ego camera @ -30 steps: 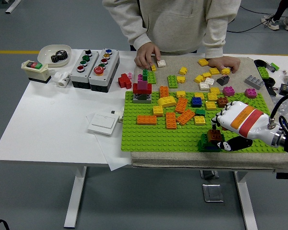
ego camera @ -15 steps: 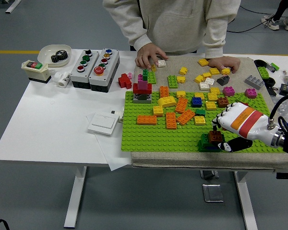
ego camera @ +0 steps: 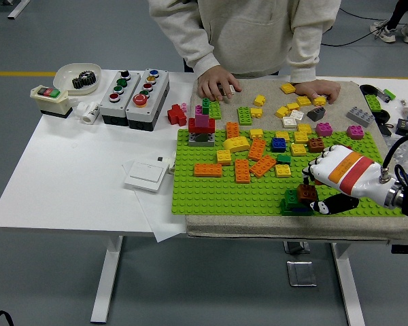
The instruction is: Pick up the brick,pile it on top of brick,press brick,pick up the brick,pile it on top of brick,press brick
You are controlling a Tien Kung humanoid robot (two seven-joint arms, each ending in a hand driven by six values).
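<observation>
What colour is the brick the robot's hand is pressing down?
Brown brick, sitting on a dark green brick, under the right hand; head view.

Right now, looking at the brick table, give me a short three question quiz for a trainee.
1. True or false: the right hand is at the brown brick near the green baseplate's front edge.
2. What lies under the brown brick? A) dark green brick B) yellow brick C) bare table
3. Where are the person's hands?

Key:
1. True.
2. A, the dark green brick.
3. At the table's far side, among loose bricks beyond the baseplate; the other hand rests by yellow bricks.
</observation>
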